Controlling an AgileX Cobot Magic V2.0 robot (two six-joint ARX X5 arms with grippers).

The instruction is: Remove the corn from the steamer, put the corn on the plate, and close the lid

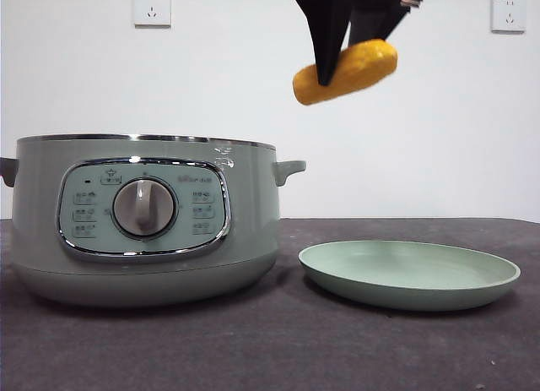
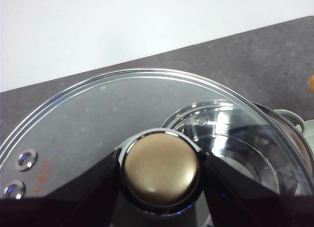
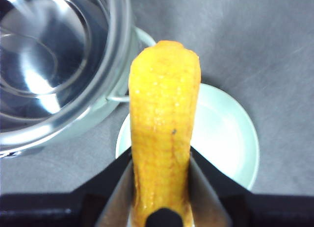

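We see the right end effector (image 1: 337,66) clamped on the corn (image 1: 346,71), high above the plate (image 1: 409,275). Beside the plate stands the open steamer (image 1: 139,218). The left end effector (image 2: 160,170) grips the lid (image 2: 98,119) by its knob.

A dark grey table (image 1: 405,349) carries the steamer (image 1: 143,222) beside the plate (image 1: 409,274).
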